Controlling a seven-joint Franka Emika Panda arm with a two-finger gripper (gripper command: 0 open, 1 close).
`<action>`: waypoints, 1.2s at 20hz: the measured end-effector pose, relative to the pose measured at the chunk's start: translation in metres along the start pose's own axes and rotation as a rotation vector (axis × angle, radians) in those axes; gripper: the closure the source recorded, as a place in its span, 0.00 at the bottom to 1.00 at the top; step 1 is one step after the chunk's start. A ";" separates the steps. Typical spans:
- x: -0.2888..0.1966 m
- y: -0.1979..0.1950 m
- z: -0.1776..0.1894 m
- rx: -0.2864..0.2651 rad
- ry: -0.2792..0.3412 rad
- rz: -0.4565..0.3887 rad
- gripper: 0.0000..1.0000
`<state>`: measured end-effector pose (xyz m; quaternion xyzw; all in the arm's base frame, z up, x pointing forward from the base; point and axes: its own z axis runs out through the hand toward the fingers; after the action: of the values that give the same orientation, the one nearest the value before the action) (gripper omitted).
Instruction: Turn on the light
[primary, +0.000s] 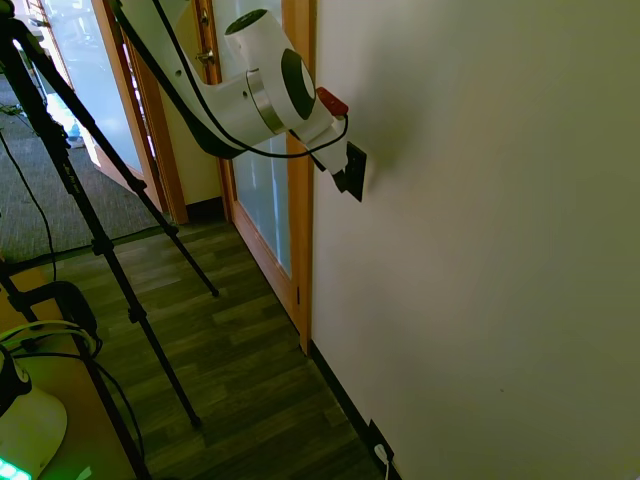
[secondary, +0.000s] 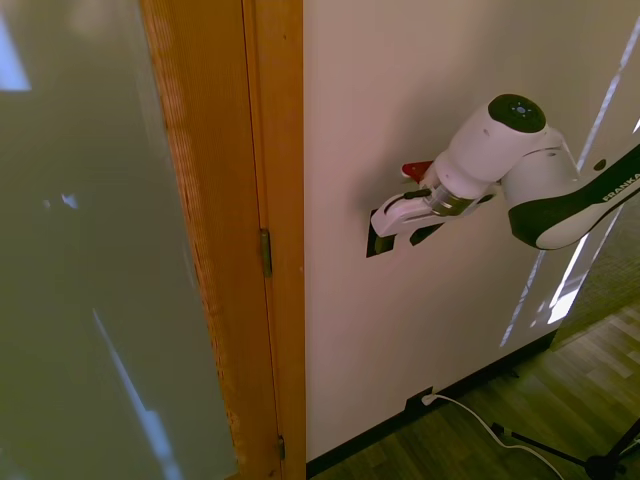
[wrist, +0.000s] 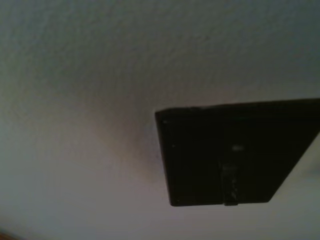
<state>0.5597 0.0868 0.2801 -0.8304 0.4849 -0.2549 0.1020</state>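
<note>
Doorframe (secondary: 225, 250) fills the near left of the second exterior view; right of it, the wall (secondary: 400, 60) carries the black switch (secondary: 377, 232) at arm height. Gripper (secondary: 385, 222) sits right at the plate; can't tell if fingers are spread or closed. Switch (wrist: 225, 150) is rigid and fixed with a small toggle at centre. Judgement: no grasp needed, nudge the toggle with a fingertip, light force.

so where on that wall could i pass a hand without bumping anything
The pale wall is bare to the side of the switch plate away from the door frame, and below it down to the outlet plate at the baseboard. It is crowded right at the switch, where the tool sits against the plate, beside the door frame.
</note>
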 end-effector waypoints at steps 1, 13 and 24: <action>0.001 0.001 0.001 0.000 0.005 0.001 0.00; 0.010 -0.010 0.029 0.049 0.023 -0.016 1.00; 0.007 -0.021 0.029 0.028 0.002 0.000 1.00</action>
<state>0.5937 0.0895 0.2660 -0.8287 0.4812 -0.2623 0.1132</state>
